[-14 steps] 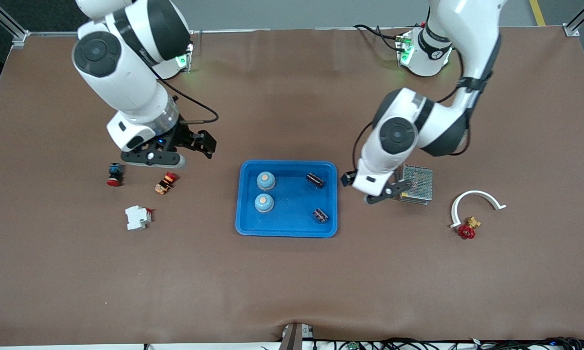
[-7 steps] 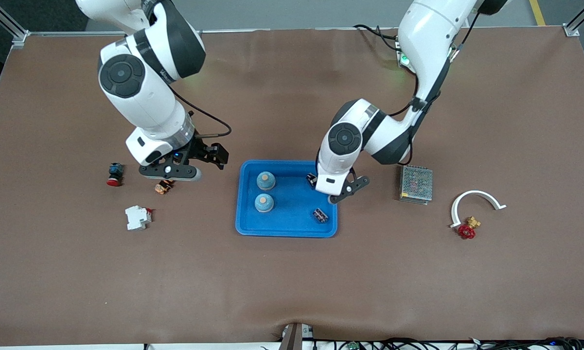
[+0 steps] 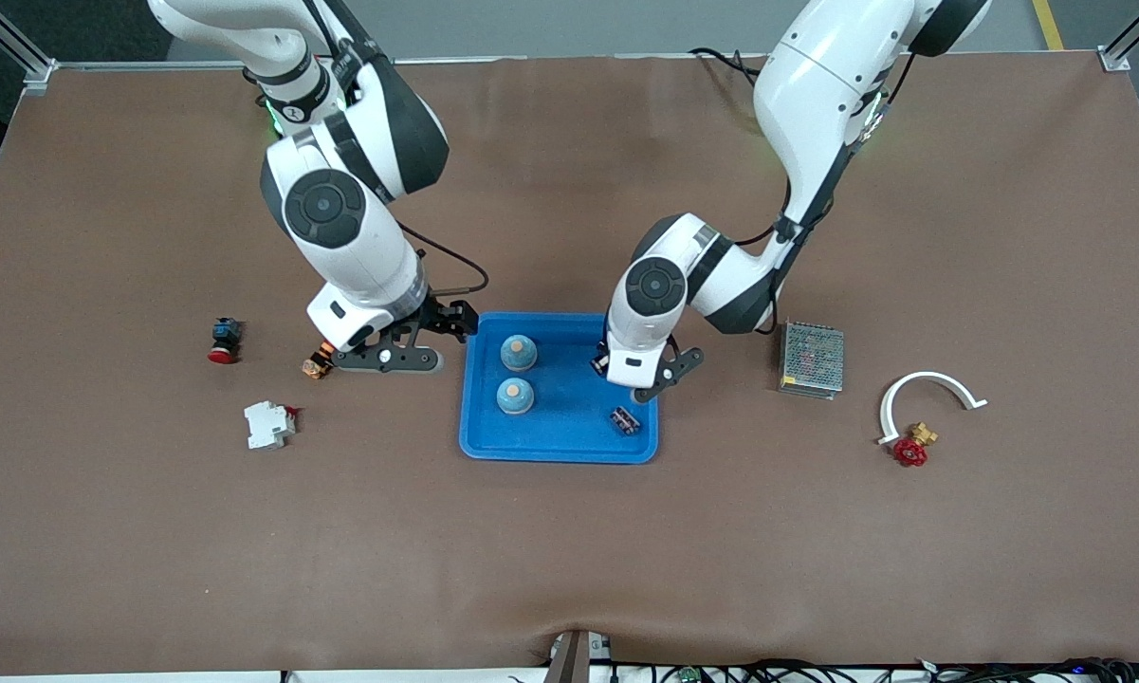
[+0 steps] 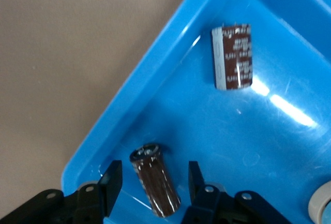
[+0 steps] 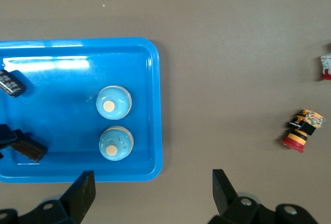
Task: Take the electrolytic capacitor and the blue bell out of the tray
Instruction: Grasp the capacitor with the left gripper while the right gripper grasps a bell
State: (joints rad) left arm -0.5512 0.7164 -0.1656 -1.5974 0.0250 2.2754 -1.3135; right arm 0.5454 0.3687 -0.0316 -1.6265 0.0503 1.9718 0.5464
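Note:
A blue tray (image 3: 560, 446) holds two blue dome bells (image 3: 519, 352) (image 3: 515, 396) and two dark capacitors. One capacitor (image 3: 624, 420) lies near the tray's corner closest to the front camera. The other capacitor (image 4: 155, 180) lies between the fingers of my left gripper (image 4: 153, 180), which is low in the tray (image 4: 155, 79). Those fingers are open, with a gap on each side of it. In the front view the left gripper (image 3: 637, 377) partly hides that capacitor. My right gripper (image 3: 389, 358) is wide open over bare table beside the tray, at the bells' end. Its wrist view shows both bells (image 5: 114, 102) (image 5: 116, 144).
Toward the right arm's end lie a red push button (image 3: 225, 340), an orange-and-red button (image 3: 318, 365) by the right gripper, and a white breaker (image 3: 268, 423). Toward the left arm's end lie a metal mesh box (image 3: 812, 358), a white arc (image 3: 929, 387) and a red valve (image 3: 910, 450).
Both arms swung toward the tray. The left gripper went from beside the metal box into the tray and narrowed around a capacitor. The right gripper moved from the buttons to the tray's edge.

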